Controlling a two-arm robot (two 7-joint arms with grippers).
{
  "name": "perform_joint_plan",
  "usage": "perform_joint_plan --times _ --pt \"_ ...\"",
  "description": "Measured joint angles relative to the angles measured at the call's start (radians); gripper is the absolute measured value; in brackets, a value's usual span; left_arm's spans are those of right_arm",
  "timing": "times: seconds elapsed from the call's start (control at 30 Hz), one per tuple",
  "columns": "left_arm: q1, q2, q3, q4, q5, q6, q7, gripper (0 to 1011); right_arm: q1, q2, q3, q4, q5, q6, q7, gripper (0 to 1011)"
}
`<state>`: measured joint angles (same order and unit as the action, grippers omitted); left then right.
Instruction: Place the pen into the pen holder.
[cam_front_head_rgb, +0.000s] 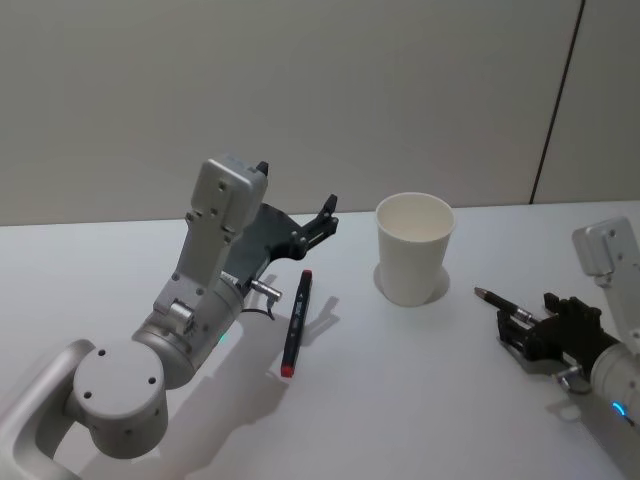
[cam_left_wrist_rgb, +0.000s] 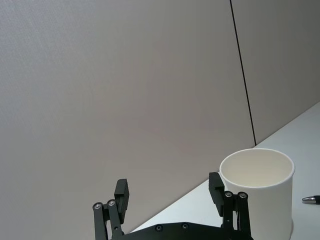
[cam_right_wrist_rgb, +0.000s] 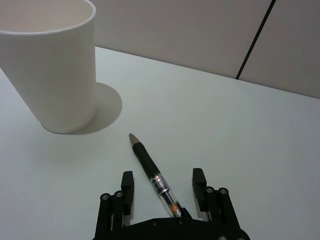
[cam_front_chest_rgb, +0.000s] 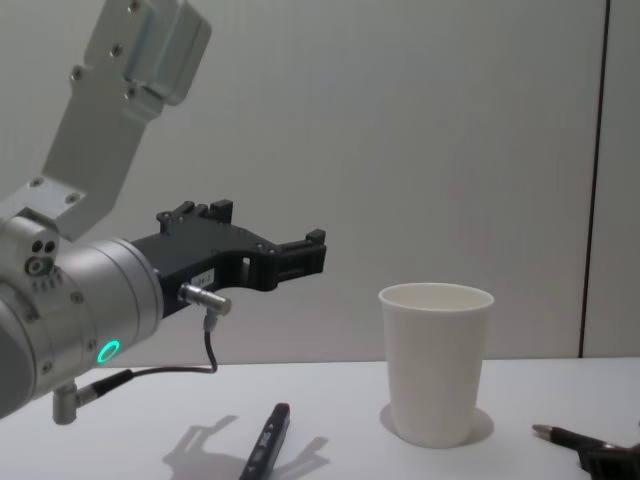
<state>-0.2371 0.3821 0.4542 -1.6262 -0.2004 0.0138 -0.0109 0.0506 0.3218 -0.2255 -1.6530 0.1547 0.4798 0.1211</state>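
Note:
The pen holder (cam_front_head_rgb: 413, 248) is a white paper cup standing upright at mid-table. To its right a pen (cam_front_head_rgb: 497, 298) with a black grip and clear barrel lies flat on the table, tip toward the cup. My right gripper (cam_front_head_rgb: 520, 330) is low on the table and open. In the right wrist view the pen (cam_right_wrist_rgb: 151, 175) lies between the spread fingers (cam_right_wrist_rgb: 127, 192), neither of which touches it. My left gripper (cam_front_head_rgb: 328, 215) hangs open and empty in the air left of the cup; the left wrist view shows the cup (cam_left_wrist_rgb: 257, 195) just beyond it.
A black marker with a red end (cam_front_head_rgb: 296, 322) lies on the table under the left arm, left of the cup. The white tabletop (cam_front_head_rgb: 400, 400) runs back to a plain grey wall.

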Motion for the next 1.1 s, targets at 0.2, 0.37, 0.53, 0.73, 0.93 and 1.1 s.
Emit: perform_joint_plan --times 0.2,0.37,0.53,0.73,0.93,1.1 --pt "0.0 0.0 0.0 0.0 0.0 0.0 0.0 998 0.001 -0.001 0.0 0.002 -0.001 -0.001 0.002 689" --pt "0.0 0.0 0.0 0.0 0.0 0.0 0.0 999 0.003 -0.003 0.002 0.005 0.002 -0.001 0.005 661" --pt "0.0 0.0 0.0 0.0 0.0 0.0 0.0 998 0.005 -0.005 0.003 0.008 0.005 -0.001 0.007 623" --pt "0.0 0.0 0.0 0.0 0.0 0.0 0.0 998 0.007 -0.007 0.004 0.011 0.009 0.001 0.009 567" --pt "0.0 0.0 0.0 0.0 0.0 0.0 0.0 998 0.008 -0.008 0.004 0.013 0.011 0.002 0.01 508" --pt "0.0 0.0 0.0 0.0 0.0 0.0 0.0 998 0.008 -0.008 0.004 0.014 0.012 0.003 0.011 466"
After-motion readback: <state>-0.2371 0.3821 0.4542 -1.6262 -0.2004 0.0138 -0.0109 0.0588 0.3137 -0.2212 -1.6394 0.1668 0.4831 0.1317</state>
